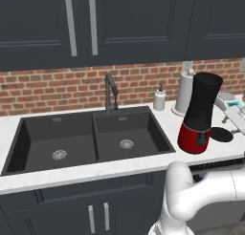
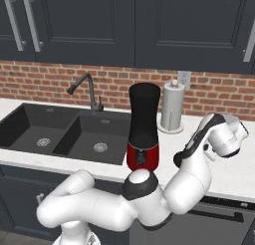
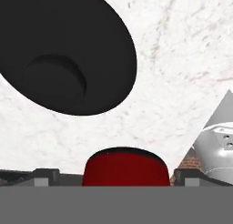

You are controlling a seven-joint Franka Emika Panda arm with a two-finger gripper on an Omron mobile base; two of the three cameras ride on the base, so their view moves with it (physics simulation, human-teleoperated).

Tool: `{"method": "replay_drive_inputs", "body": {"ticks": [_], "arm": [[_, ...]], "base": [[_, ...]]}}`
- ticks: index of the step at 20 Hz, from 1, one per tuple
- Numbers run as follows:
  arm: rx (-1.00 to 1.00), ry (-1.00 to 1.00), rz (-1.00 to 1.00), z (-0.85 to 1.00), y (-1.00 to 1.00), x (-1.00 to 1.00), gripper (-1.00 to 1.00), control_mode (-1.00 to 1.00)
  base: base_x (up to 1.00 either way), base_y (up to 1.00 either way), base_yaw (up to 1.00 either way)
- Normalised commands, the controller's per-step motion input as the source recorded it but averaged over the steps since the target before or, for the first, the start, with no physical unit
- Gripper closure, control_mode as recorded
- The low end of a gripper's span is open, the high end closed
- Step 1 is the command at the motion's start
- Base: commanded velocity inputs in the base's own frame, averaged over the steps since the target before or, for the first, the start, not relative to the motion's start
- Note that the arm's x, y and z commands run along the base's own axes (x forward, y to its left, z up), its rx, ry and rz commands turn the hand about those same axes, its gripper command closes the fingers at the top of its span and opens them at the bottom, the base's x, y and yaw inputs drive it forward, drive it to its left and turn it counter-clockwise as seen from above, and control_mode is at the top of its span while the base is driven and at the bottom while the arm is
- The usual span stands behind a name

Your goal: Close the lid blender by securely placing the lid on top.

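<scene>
The blender (image 1: 201, 105) stands on the counter right of the sink, a black jar open at the top on a red base (image 1: 193, 138). It also appears in the right base view, blender (image 2: 143, 120). The lid (image 1: 221, 134), a flat black disc, lies on the counter just right of the base. In the hand view the lid (image 3: 68, 50) is large at the upper left, its low knob (image 3: 57, 77) visible. My gripper (image 3: 120, 177) hovers close above the counter beside the lid, open and holding nothing, with the red base (image 3: 125, 166) beyond its fingertips (image 3: 45, 176).
A white paper-towel roll (image 1: 184, 93) stands behind the blender against the brick wall, and a small soap dispenser (image 1: 159, 99) to its left. The double sink (image 1: 91, 138) with its faucet (image 1: 110, 93) lies further left. A teal object (image 1: 234, 104) sits at the far right.
</scene>
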Motion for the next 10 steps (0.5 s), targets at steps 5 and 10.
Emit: {"method": "replay_drive_inputs", "body": {"ticks": [5,10], "arm": [[0.0,0.02,-0.09,-0.43,0.0,0.11,-1.0,-1.0],[0.0,0.0,-0.11,-0.3,0.0,0.12,-1.0,-1.0]], "base": [[0.0,0.0,0.0],[0.0,0.0,0.0]]}}
